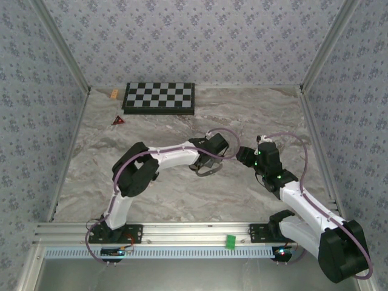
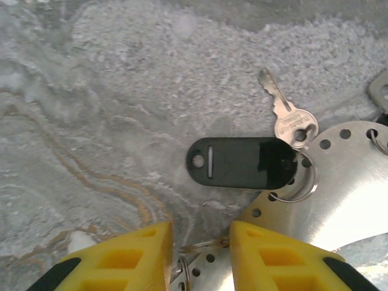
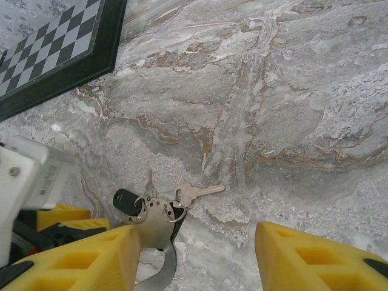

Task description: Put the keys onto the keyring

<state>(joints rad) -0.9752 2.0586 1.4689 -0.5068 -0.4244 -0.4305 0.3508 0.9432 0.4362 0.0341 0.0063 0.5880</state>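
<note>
— Looking down from above, what carries everything?

— A marble tabletop (image 1: 273,121), with a checkerboard (image 1: 159,97) against its far edge.

— And the arms?

— The left arm (image 1: 170,154) bends in to about the middle of the tabletop. The right arm (image 1: 303,200) comes up from the near right corner, and its tip is near the left one.

— The right gripper (image 3: 194,233)?

— Its jaws are partly open with nothing held between them.

— The left gripper (image 2: 200,233)?

— Its yellow fingers (image 2: 139,254) stand a little apart over the edge of a perforated metal plate (image 2: 345,200). A thin bit of wire lies across the gap. It is not pinching anything.

— Where are the keys?

— They are bunched mid-table, well clear of every edge and just ahead of the left fingers. A black tag (image 2: 239,162) lies flat beside the plate. A silver key (image 2: 290,121) rests on the marble just beyond the tag, with its blade angled away.

— And the keyring (image 2: 310,189)?

— It is a thin loop at the tag's end, lying partly over the plate's rim. Whether the key's head is threaded on it, I cannot tell.
</note>
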